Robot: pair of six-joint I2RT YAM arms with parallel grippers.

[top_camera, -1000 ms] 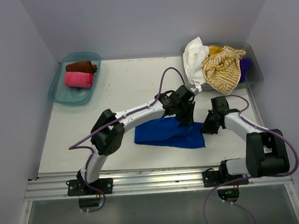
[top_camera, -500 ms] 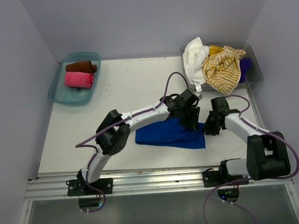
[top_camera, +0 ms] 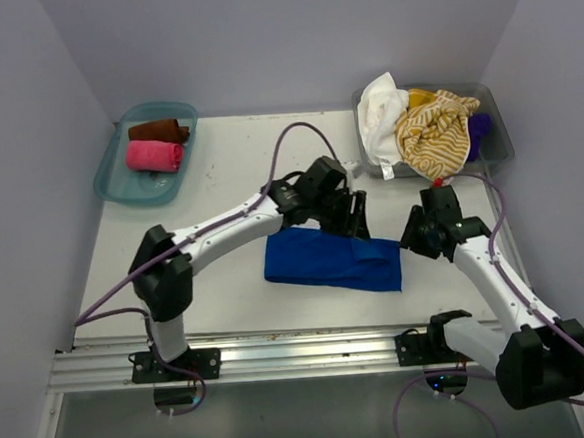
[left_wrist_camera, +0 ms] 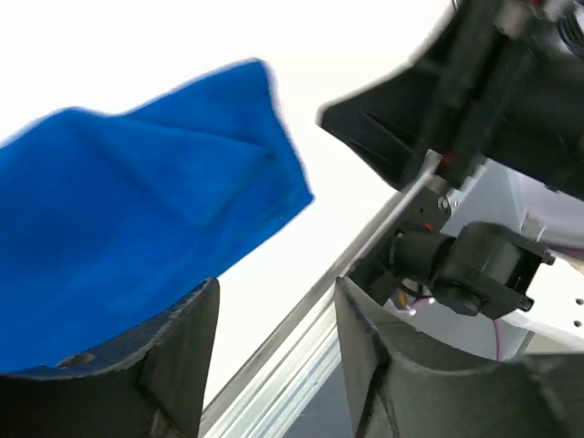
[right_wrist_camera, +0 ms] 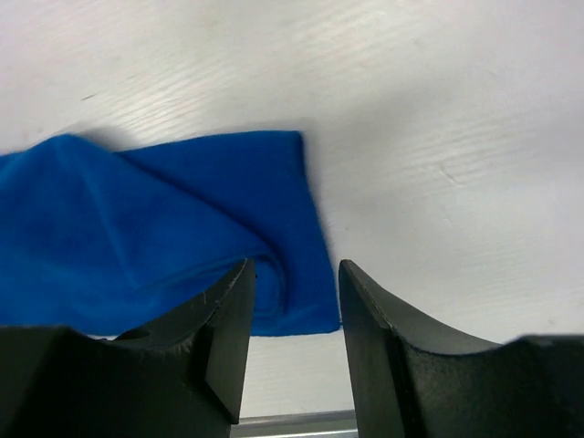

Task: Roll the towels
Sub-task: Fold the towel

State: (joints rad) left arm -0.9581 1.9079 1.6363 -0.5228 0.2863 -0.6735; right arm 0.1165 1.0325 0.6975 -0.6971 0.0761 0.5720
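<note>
A royal blue towel (top_camera: 330, 260) lies folded flat on the white table, near its front middle. My left gripper (top_camera: 349, 218) hovers at the towel's far edge, jaws open and holding nothing. My right gripper (top_camera: 415, 239) hangs just off the towel's right end, also open and empty. The left wrist view has the blue towel (left_wrist_camera: 137, 210) at upper left, with the table edge beyond the left gripper (left_wrist_camera: 274, 315). In the right wrist view the blue towel's (right_wrist_camera: 164, 228) folded corner sits just beyond the right gripper (right_wrist_camera: 294, 292).
A teal bin (top_camera: 115, 185) at the back left holds a rolled brown towel (top_camera: 158, 131) and a rolled pink towel (top_camera: 153, 155). A grey bin (top_camera: 498, 151) at the back right holds loose white (top_camera: 378, 105), yellow-striped (top_camera: 432, 134) and purple (top_camera: 478, 129) towels. A metal rail (top_camera: 301, 351) runs along the front.
Both grippers opened and let go of the blue towel, which now lies flat. The left arm swung back and left; the right arm drew away to the right.
</note>
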